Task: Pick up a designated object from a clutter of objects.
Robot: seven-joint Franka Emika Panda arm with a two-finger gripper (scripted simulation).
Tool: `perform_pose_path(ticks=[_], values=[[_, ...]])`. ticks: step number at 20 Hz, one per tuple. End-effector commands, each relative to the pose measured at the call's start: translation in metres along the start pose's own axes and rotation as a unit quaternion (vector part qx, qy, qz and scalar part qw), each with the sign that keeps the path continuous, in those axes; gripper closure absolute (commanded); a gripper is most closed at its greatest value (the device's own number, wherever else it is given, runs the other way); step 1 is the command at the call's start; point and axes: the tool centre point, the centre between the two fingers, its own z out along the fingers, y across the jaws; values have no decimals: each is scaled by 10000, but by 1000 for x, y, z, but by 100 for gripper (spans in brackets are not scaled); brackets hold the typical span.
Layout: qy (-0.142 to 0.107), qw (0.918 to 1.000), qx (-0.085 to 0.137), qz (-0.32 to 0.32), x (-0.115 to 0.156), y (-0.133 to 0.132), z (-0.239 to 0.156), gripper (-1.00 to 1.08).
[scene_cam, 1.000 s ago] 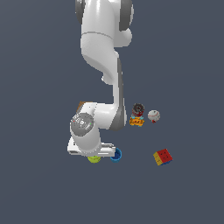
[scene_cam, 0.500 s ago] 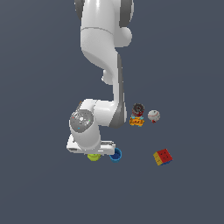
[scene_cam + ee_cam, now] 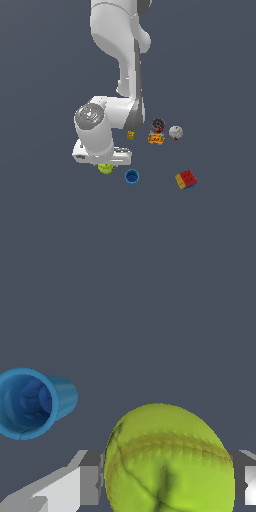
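The white arm hangs low at centre-left of the exterior view, its gripper closed around the yellow-green tennis ball, with the blue cup near beside it on the surface.

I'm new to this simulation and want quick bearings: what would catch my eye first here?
The big white arm fills the upper middle of the exterior view, bending down over the clutter. In the wrist view the yellow-green tennis ball looms between the fingers of the claw, with the blue cup beside it, apart from it.
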Motion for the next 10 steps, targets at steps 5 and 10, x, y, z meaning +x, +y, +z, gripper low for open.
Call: perform_pose_path(ticks=[5,10], values=[[15,10000,0,1,-26,4,-54,108],[15,10000,0,1,-48,7,-98,108]])
